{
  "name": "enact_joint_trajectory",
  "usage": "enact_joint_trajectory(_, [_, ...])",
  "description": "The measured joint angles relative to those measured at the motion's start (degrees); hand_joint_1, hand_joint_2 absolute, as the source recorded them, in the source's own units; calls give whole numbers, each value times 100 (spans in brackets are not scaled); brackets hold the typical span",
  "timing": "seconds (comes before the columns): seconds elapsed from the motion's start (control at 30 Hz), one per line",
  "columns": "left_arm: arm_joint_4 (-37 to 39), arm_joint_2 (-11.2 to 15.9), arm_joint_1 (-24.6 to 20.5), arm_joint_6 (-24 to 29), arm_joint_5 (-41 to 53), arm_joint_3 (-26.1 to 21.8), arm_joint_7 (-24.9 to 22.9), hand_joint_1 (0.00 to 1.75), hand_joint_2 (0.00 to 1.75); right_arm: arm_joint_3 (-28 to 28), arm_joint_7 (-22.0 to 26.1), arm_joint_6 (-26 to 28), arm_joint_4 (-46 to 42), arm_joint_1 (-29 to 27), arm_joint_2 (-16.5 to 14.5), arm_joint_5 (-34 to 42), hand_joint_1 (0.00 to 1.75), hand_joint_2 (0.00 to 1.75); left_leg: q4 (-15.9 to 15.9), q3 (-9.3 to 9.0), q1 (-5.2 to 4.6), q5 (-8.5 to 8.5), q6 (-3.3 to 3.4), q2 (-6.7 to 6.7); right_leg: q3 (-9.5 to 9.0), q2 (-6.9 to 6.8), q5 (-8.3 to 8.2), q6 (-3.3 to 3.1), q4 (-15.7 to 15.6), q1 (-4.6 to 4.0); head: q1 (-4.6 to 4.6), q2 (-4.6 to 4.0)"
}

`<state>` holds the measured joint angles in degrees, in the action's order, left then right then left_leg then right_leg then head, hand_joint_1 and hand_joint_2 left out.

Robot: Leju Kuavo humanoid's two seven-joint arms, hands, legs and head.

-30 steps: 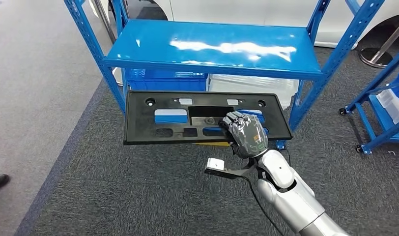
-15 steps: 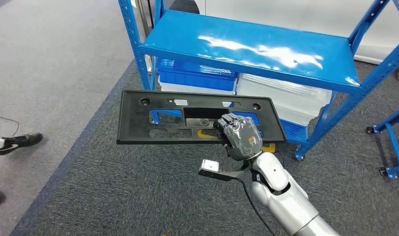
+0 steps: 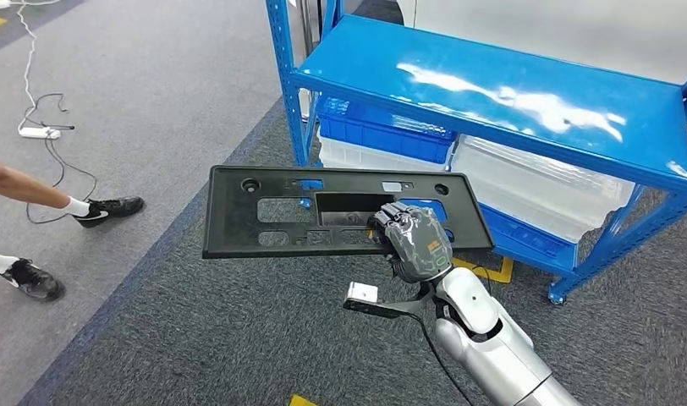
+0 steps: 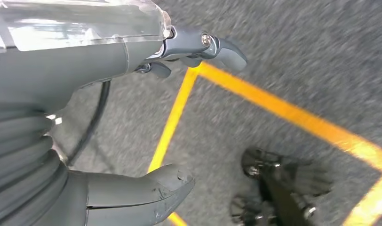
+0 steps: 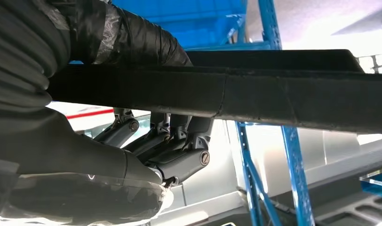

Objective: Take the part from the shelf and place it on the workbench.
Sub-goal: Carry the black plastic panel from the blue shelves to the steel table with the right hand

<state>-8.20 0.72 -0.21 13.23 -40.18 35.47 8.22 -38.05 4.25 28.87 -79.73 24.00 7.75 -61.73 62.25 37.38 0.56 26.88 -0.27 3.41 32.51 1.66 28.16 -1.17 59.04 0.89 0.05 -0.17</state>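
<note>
The robot's right hand [image 3: 416, 241] grips the black part [image 3: 340, 211] by its near edge, holding it level clear of the blue shelf [image 3: 501, 93] at two o'clock; left hand [image 4: 132, 117] hangs empty, fingers apart.

Person's legs [image 3: 35, 207], floor cable [image 3: 44, 127], bins [image 3: 382, 139]

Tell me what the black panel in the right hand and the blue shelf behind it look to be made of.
Black panel: likely moulded plastic, matte; it has shaped cut-outs, a raised rim and no shine. The right hand holds it at one edge.
Blue shelf: probably painted or coated steel, glossy; the top reflects the lights brightly and the posts are perforated angle pieces.
</note>
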Motion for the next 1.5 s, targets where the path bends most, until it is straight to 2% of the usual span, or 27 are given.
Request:
enact_joint_trajectory(0.03, [0, -16, -5, -1, 8, 8, -34, 0, 175, 0, -2, 2, -1, -2, -3, 1, 175, 175, 315, 138, 2, 174, -23, -159, -4, -68, -6, -20, -8, -10, -1, 0])
enact_joint_trajectory(0.1, [0, -36, -15, -5, 16, 20, -66, 0, 175, -1, -3, 4, 2, -18, -3, 2, 175, 175, 1044, 465, 16, 492, -62, -284, 4, -217, -5, -35, -8, -28, -1, 0])
enact_joint_trajectory(0.17, [0, -50, -10, -21, 43, 50, -77, 0, 175, -2, 1, 3, 3, -36, -3, -1, 175, 175, 1211, 516, 20, 472, -75, -310, 6, -373, 1, -36, -7, -37, -1, 0])
enact_joint_trajectory(0.23, [0, -54, -3, -39, 79, 90, -80, 0, 175, -2, 5, -1, -4, -38, -4, -11, 175, 175, 515, 126, 11, 130, -47, -413, -11, -513, 15, -19, -6, -43, -1, 0])
enact_joint_trajectory(0.3, [0, -54, -9, -45, 57, 107, -71, 0, 175, -2, 0, -7, -15, -29, -1, -19, 175, 175, -192, -258, -46, -76, 23, -624, -27, -630, 34, 18, -6, -66, -1, 0])
enact_joint_trajectory(0.33, [0, -54, -11, -49, 29, 107, -52, 0, 175, -2, -3, -10, -20, -26, 0, -19, 175, 175, -349, -333, -75, -96, 59, -681, -32, -682, 41, 42, -6, -75, -1, 0])
enact_joint_trajectory(0.4, [0, -54, -4, -75, -26, 107, 4, 0, 175, -3, -8, -10, -29, -31, 3, -34, 175, 175, -397, -328, -101, -107, 121, -597, -50, -784, 48, 94, -17, -81, -1, 0])
enact_joint_trajectory(0.43, [0, -57, 2, -89, -34, 107, 15, 0, 175, -4, -17, -7, -40, -40, 4, -58, 175, 175, -426, -337, -89, -126, 152, -538, -62, -787, 71, 125, -6, -71, -1, 0])
enact_joint_trajectory(0.5, [0, -66, 1, -95, -39, 108, -36, 0, 175, -4, -54, -1, -73, -49, 13, -118, 175, 175, -491, -363, -58, -172, 220, -432, 24, -579, 257, 169, 228, -54, 1, 0])
enact_joint_trajectory(0.57, [0, -72, -10, -73, -39, 111, -127, 0, 175, -4, -114, -5, -116, -69, 39, -158, 175, 175, -509, -365, -49, -196, 255, -329, 343, -286, 621, 179, 903, -45, 2, 0])
enact_joint_trajectory(0.63, [0, -70, -15, -56, -39, 114, -162, 0, 175, -4, -160, -40, -157, -106, 84, -145, 175, 175, -499, -357, -55, -201, 263, -191, 671, -196, 811, 181, 1537, -45, 2, 0])
enact_joint_trajectory(0.67, [0, -70, -13, -54, -31, 118, -149, 0, 175, -4, -165, -83, -177, -120, 106, -93, 175, 175, -486, -356, -57, -201, 263, -113, 714, -184, 739, 177, 1585, -45, 1, 0])
enact_joint_trajectory(0.7, [0, -69, -11, -54, -18, 126, -125, 0, 175, -4, -161, -137, -201, -128, 131, -17, 175, 175, -469, -357, -56, -198, 258, -29, 651, -168, 564, 167, 1409, -43, 2, 0])
enact_joint_trajectory(0.73, [0, -69, -9, -55, -4, 137, -96, 0, 175, -4, -154, -191, -228, -129, 151, 70, 175, 175, -446, -357, -53, -190, 249, 50, 495, -115, 326, 154, 1045, -37, 2, 0])
enact_joint_trajectory(0.8, [0, -69, -10, -55, 17, 161, -51, 0, 175, -2, -129, -261, -286, -122, 192, 199, 175, 175, -387, -327, -58, -168, 213, 189, 190, 101, 25, 133, 350, -16, 1, 0])
enact_joint_trajectory(0.87, [0, -67, -11, -51, 30, 186, -22, 0, 175, 0, -110, -287, -331, -123, 209, 239, 175, 175, -358, -275, -50, -172, 160, 296, 99, 197, -21, 115, 106, -19, 1, 0])
enact_joint_trajectory(0.93, [2, -64, 4, -46, 49, 219, 20, 0, 175, 1, -101, -293, -370, -125, 214, 239, 175, 175, -357, -235, -32, -186, 100, 358, 101, 76, -50, 66, 75, -32, 1, 0])
enact_joint_trajectory(1.0, [4, -66, 17, -54, 78, 248, 101, 0, 175, 2, -100, -300, -421, -120, 221, 237, 175, 175, -167, -142, -42, -48, 44, 142, 82, -55, -77, -5, 29, -26, -2, 0])
enact_joint_trajectory(1.07, [4, -68, 1, -73, 106, 264, 188, 0, 175, 4, -102, -332, -471, -119, 226, 236, 175, 175, 451, 130, -41, 304, -5, -173, 74, -194, -86, -48, 6, -35, -6, 0])
enact_joint_trajectory(1.13, [4, -67, -18, -95, 116, 284, 233, 0, 175, 4, -103, -376, -496, -125, 228, 219, 175, 175, 1134, 436, -26, 586, -35, -278, 82, -342, -81, -61, 6, -50, -7, 0])
enact_joint_trajectory(1.17, [4, -66, -21, -101, 113, 295, 241, 0, 175, 4, -104, -401, -508, -128, 228, 204, 175, 175, 1246, 476, -24, 589, -37, -295, 84, -416, -78, -64, 7, -56, -7, 0])
enact_joint_trajectory(1.2, [4, -68, -24, -91, 98, 304, 237, 0, 175, 4, -105, -432, -524, -126, 227, 190, 175, 175, 1130, 401, -26, 486, -28, -313, 80, -489, -73, -65, 8, -62, -7, 0])
enact_joint_trajectory(1.23, [3, -81, -38, -46, 76, 309, 206, 0, 175, 4, -103, -469, -540, -111, 215, 181, 175, 175, 803, 215, -35, 304, -3, -364, 71, -560, -66, -62, 8, -68, -7, 0])
enact_joint_trajectory(1.3, [-7, -145, -115, 141, 15, 310, 62, 0, 175, -10, -101, -550, -533, -21, 143, 194, 175, 175, -17, -213, -108, 4, 85, -648, 51, -685, -50, -43, 12, -87, -6, 0])
enact_joint_trajectory(1.37, [-25, -227, -227, 312, -20, 309, -107, 0, 175, -57, -105, -604, -476, 124, 20, 227, 175, 175, -407, -381, -191, -69, 169, -830, 49, -812, -39, -1, 12, -104, -5, 0])
enact_joint_trajectory(1.43, [-48, -291, -299, 366, -39, 308, -188, 0, 175, -115, -116, -625, -428, 243, -107, 246, 175, 175, -466, -386, -193, -96, 225, -694, 33, -950, -20, 52, 5, -111, -5, 0])
enact_joint_trajectory(1.5, [-70, -351, -322, 366, -54, 308, -209, 0, 175, -158, -127, -634, -399, 329, -186, 258, 175, 175, -543, -432, -151, -154, 270, -536, 54, -779, 101, 105, 146, -93, -3, -1])
